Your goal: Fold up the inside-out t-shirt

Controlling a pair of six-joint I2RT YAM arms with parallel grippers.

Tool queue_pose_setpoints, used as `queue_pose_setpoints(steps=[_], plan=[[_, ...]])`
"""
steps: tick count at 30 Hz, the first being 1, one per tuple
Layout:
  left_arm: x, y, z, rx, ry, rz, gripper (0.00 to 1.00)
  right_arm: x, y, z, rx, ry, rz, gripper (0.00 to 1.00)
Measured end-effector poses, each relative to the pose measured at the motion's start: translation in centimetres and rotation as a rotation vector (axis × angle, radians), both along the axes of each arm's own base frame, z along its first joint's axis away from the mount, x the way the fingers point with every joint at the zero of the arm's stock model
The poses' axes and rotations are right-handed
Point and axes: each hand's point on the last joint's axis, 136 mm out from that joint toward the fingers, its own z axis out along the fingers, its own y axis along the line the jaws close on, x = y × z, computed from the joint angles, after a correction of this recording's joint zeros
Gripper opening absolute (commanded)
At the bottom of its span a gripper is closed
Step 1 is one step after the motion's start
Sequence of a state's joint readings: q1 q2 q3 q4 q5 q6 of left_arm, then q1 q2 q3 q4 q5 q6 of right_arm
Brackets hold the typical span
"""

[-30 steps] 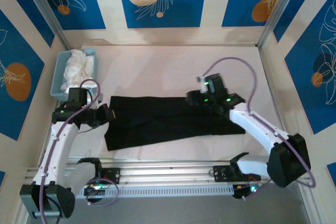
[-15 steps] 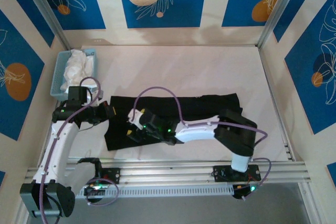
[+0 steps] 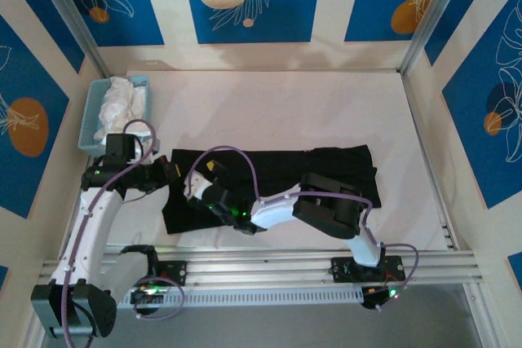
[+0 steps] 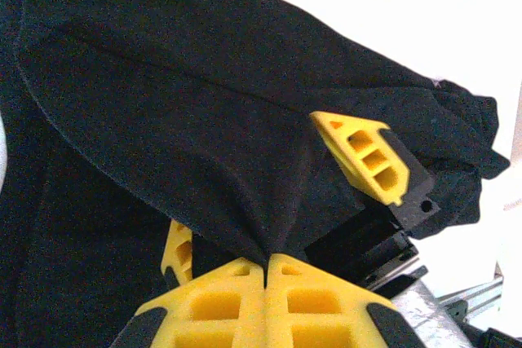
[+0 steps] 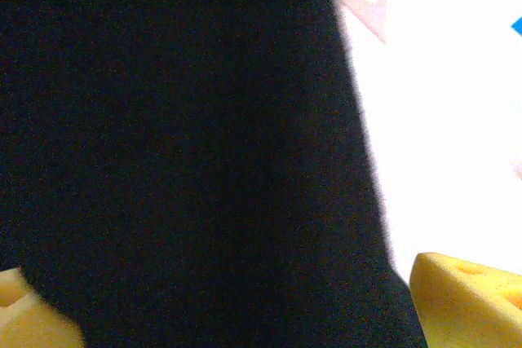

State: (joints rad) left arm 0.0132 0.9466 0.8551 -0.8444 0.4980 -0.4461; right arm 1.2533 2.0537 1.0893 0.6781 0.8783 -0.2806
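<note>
Across the middle of the white counter point(image 3: 269, 112) the black t-shirt point(image 3: 326, 173) lies as a long, flat band running left to right, well apart from the blue basket point(image 3: 88, 124) at the far left corner, where a white garment point(image 3: 122, 102) sits bunched. No sleeves stick out from the band and its long edges look fairly straight, so the lengthwise folding appears to be done. The piece is too long to count as finished, and at least one crosswise fold looks to be left. Whether the cloth is inside out cannot be told from here. At the band's left end the left arm point(image 3: 94, 218) has the left jaws pressed together on a pinch of black cloth; in the left wrist view its yellow fingers point(image 4: 236, 299) meet with the fabric drawn up into a small tent between them. The right arm point(image 3: 281, 201) reaches across the near edge to the same end, and the right jaws stand spread wide, their yellow fingers point(image 5: 465, 299) set apart with dark cloth lying between them, not clamped as far as can be seen. The two sets of jaws are just beside each other, which suggests the left end is about to be carried over toward the right.
</note>
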Motion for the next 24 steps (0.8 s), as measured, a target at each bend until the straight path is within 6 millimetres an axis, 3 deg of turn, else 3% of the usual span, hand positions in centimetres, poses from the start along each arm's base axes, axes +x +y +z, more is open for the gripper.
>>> queue_pose_setpoints(steps=[6,10,17,20,24], plan=[[-0.1,0.0,-0.3,0.0,0.007,0.001,0.0,1.2,-1.0,1.8,-0.018,-0.098,-0.083,0.82],[-0.2,0.1,-0.5,0.008,0.013,0.005,0.0,1.3,-2.0,2.3,-0.059,-0.114,-0.105,0.64],[-0.1,0.5,-0.7,0.029,0.013,0.014,0.0,1.0,-3.9,4.5,-0.094,-0.1,-0.125,0.43],[-0.2,0.5,-1.1,0.032,0.021,0.015,0.0,0.8,-4.5,4.5,-0.11,-0.081,-0.133,0.34],[-0.3,0.6,-1.4,0.033,0.029,0.016,0.0,0.7,-5.5,3.0,-0.154,-0.037,-0.144,0.2]])
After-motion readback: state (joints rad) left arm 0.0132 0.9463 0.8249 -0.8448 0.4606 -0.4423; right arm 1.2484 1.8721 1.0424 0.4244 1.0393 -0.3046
